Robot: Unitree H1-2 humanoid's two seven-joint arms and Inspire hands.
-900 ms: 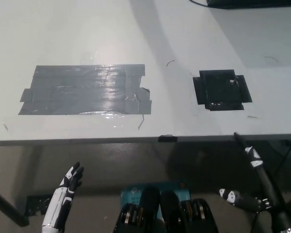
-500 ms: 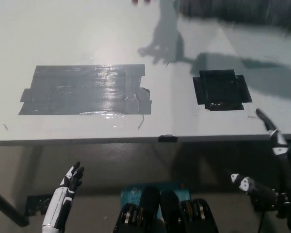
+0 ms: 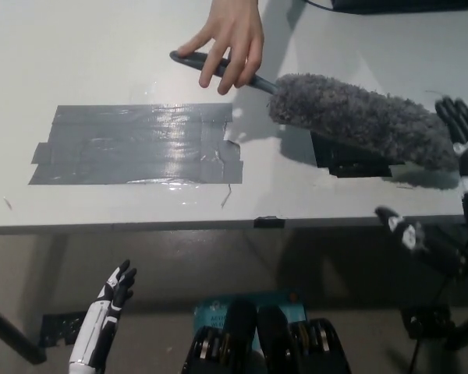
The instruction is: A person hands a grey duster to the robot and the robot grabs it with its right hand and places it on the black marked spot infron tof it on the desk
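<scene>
Writing or labels cannot be made out anywhere. Right hand (image 3: pixel 452 183) is spread wide at the duster's (image 3: pixel 359 117) fluffy end, holding nothing. One duster, held by its handle in a person's hand (image 3: pixel 230 39), hangs over the black spot (image 3: pixel 351 162). Left hand (image 3: pixel 105 319) rests low, fingers apart.

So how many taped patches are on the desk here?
2: a large grey tape patch on the desk's left half, and a smaller black patch to its right, mostly hidden under the duster.
</scene>
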